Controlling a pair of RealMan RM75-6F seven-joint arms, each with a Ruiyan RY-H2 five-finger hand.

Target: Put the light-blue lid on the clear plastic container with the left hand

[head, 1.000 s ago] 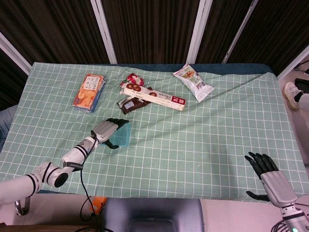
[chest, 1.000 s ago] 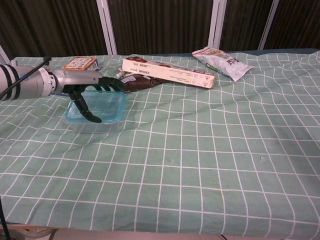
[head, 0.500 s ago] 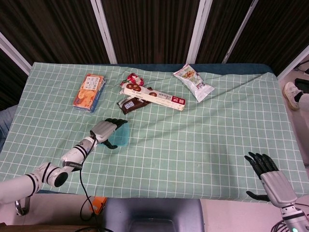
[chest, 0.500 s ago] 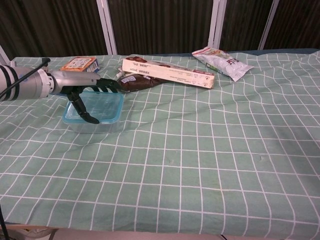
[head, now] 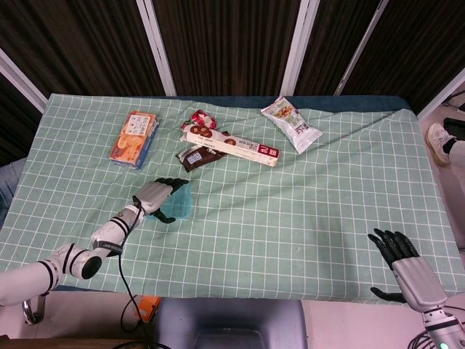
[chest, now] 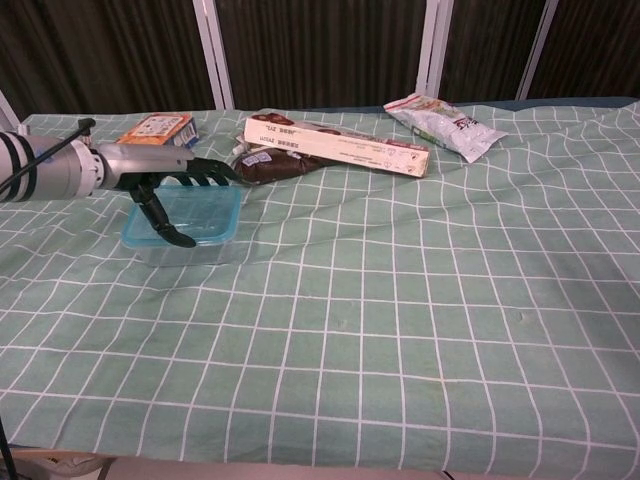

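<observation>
The light-blue lid (chest: pixel 200 212) lies flat on top of the clear plastic container (chest: pixel 195 250), left of centre on the green checked cloth. My left hand (chest: pixel 165 185) reaches over it from the left and grips it, fingers along its far edge and thumb at its near edge. In the head view the same left hand (head: pixel 155 194) covers the left part of the lid (head: pixel 180 204). The container's walls show only faintly below the lid. My right hand (head: pixel 405 270) hovers open by the table's front right edge, holding nothing.
Behind the container lie a brown chocolate packet (head: pixel 196 156), a long cream box (head: pixel 232 145) and a red wrapper (head: pixel 201 118). An orange biscuit box (head: pixel 134 138) sits at the back left, a snack bag (head: pixel 290 123) at the back right.
My left hand has drawn slightly to the left, and the lid and container have slid a little leftward with it. The right hand has not moved.
</observation>
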